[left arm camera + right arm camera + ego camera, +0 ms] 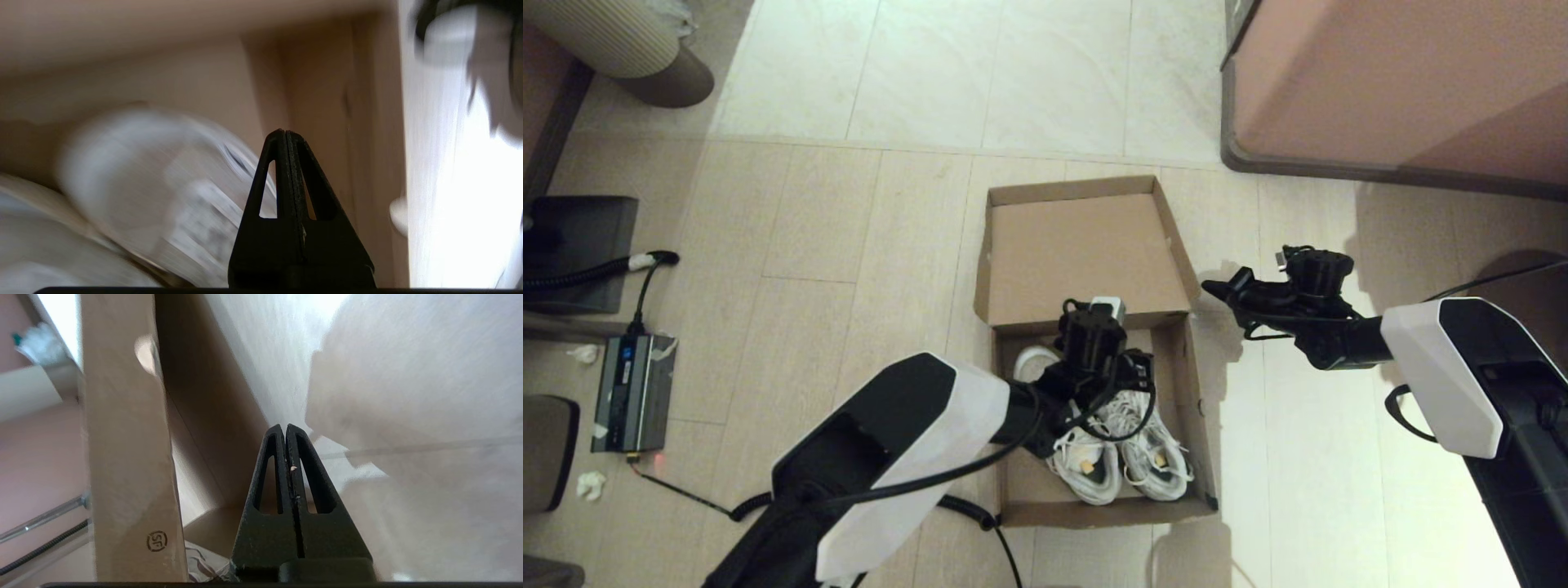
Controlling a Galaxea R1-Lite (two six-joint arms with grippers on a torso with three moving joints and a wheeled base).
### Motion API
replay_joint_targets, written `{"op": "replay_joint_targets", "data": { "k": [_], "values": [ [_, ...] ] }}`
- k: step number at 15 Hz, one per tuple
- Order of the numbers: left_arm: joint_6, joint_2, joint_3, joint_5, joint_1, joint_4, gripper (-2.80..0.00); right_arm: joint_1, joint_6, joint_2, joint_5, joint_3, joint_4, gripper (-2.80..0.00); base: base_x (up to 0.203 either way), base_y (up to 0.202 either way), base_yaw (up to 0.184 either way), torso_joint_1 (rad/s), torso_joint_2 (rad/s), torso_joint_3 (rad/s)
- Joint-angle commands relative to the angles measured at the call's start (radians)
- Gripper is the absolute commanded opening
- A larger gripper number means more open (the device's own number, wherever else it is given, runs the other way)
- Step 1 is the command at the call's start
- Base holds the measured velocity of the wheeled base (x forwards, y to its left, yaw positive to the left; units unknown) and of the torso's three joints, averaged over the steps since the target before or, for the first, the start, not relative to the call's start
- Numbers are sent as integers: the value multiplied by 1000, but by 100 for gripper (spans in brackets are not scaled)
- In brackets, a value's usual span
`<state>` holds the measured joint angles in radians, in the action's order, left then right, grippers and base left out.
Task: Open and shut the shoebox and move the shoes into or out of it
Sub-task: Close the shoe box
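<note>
The brown shoebox (1197, 425) stands open on the floor, its lid (1086, 253) flipped back and away from me. Both white sneakers (1123, 465) lie side by side in the near half of the box. My left gripper (1142, 371) is shut and empty, low over the box just above the shoes; its wrist view shows a blurred white shoe (143, 183) beside the closed fingertips (291, 136). My right gripper (1209, 287) hovers outside the box by the lid's right edge, shut on nothing. In its wrist view the box wall (126, 477) stands close by.
A large pinkish-brown cabinet (1380, 82) fills the far right. On the left are a power unit (633, 392) with cables, a dark box (580, 245) and crumpled tissues (590, 486). A coiled cable (968, 510) lies by the box's near left corner.
</note>
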<state>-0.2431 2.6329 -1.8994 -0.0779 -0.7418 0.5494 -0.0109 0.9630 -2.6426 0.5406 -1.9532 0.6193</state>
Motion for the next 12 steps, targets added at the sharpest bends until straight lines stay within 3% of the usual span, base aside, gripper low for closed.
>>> {"op": "replay_joint_targets", "data": {
  "k": [1,6,8,12],
  "values": [
    [-12,-89,0,-3,57,6,-280,8,5,0,1,-1,-7,-280,0,0,0,0,0,0],
    [-42,-196,-5,4,334,24,-280,25,13,-6,32,-4,-12,-280,0,0,0,0,0,0],
    [-85,-182,-5,20,433,74,-280,38,13,-9,32,-4,-13,-280,0,0,0,0,0,0],
    [-156,-81,-11,89,524,136,-280,63,13,-11,33,-6,-12,-280,0,0,0,0,0,0]
  ]
}}
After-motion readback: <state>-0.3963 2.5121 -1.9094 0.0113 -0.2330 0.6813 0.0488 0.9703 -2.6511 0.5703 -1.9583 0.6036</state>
